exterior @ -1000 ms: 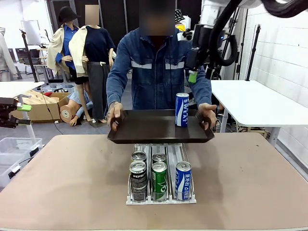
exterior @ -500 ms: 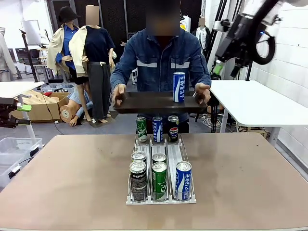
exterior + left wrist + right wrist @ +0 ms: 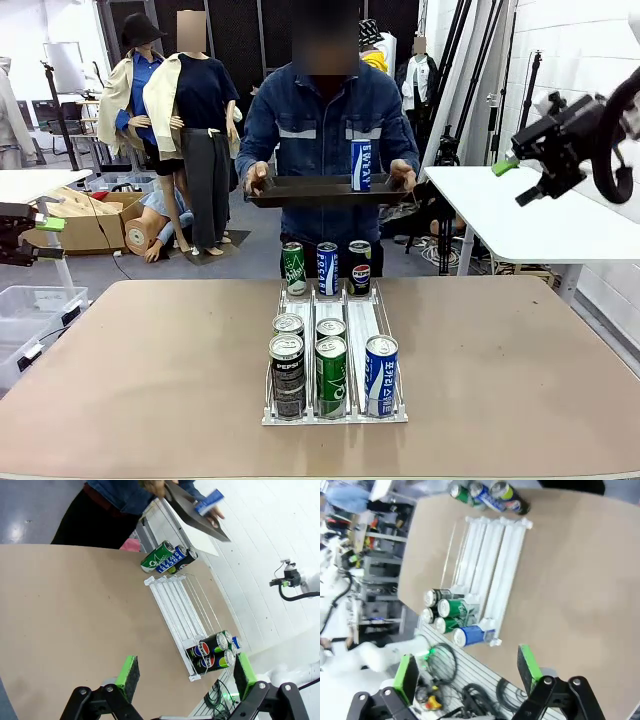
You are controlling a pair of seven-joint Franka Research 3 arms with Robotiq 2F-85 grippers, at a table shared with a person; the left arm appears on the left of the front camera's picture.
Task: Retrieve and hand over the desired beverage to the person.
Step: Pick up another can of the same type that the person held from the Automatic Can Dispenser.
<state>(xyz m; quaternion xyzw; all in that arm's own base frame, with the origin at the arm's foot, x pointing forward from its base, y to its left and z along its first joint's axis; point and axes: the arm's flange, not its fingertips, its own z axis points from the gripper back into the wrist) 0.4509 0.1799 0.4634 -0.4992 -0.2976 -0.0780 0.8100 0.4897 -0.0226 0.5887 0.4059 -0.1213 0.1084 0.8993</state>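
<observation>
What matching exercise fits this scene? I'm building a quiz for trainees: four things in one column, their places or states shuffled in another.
Things:
1. tray
2. lone blue can
3. rack
4. right gripper

Places or states:
A. on the brown table, cans at its near end
B. held up by the person
C. upright on the tray
D. up in the air, jaws open

Pairs: 1-B, 2-C, 3-A, 4-D

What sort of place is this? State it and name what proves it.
Probably a robotics lab or test workshop: black equipment stands by the white wall, an open cardboard box beside clear storage bins, and a white can rack on a worktable.
</observation>
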